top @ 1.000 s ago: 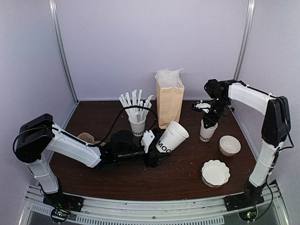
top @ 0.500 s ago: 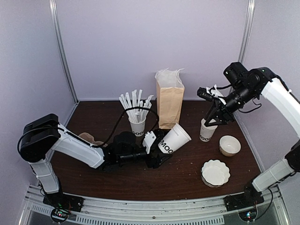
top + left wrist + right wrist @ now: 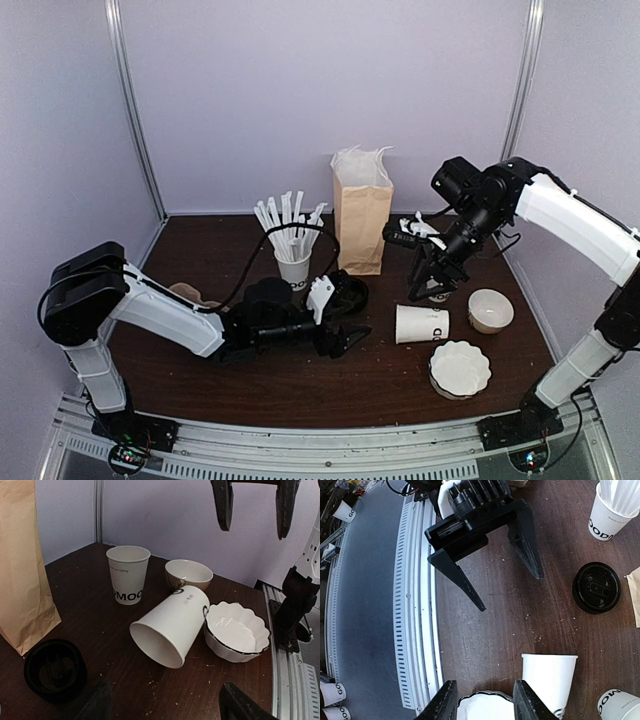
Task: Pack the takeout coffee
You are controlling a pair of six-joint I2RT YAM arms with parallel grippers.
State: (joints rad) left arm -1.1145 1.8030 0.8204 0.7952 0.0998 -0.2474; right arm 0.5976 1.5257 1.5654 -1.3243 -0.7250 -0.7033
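Tabletop [image 3: 250, 400]: dark wood, crumbs scattered near the middle.
Paper bag [image 3: 362, 220]: upright at the far middle, mouth open, white tissue showing; by judgement where the coffee goes.
Straw cup [image 3: 293, 268]: upright just left of the bag, white straws fanned out.
Fallen paper cup [image 3: 420, 323]: judged to be the takeout coffee's cup. On its side right of centre, lidless, touching or nearly touching the dish.
Upright paper cup [image 3: 128, 575]: lidless, just far of the fallen one, black lettering near its base; mostly hidden in the top view.
Scalloped dish [image 3: 460, 368]: white, at the near right.
Bowl [image 3: 490, 310]: white, just right of the fallen cup's base.
Black lid [image 3: 348, 293]: flat on the tabletop near the bag's foot, well apart from the fallen cup.
Left fingers [image 3: 240, 707]: spread wide, holding nothing, low over the tabletop at centre.
Right fingers [image 3: 442, 705]: partly open, holding nothing, raised above the fallen cup.
Cup axis: left to right, open mouth toward the left fingers, lettered base toward the bowl.
Nearer arm: right fingers for the cup, which lies almost under them; left fingers for the lid, just far of them.
Step in hand: likely righting the cup and putting the lid back on before any bagging.
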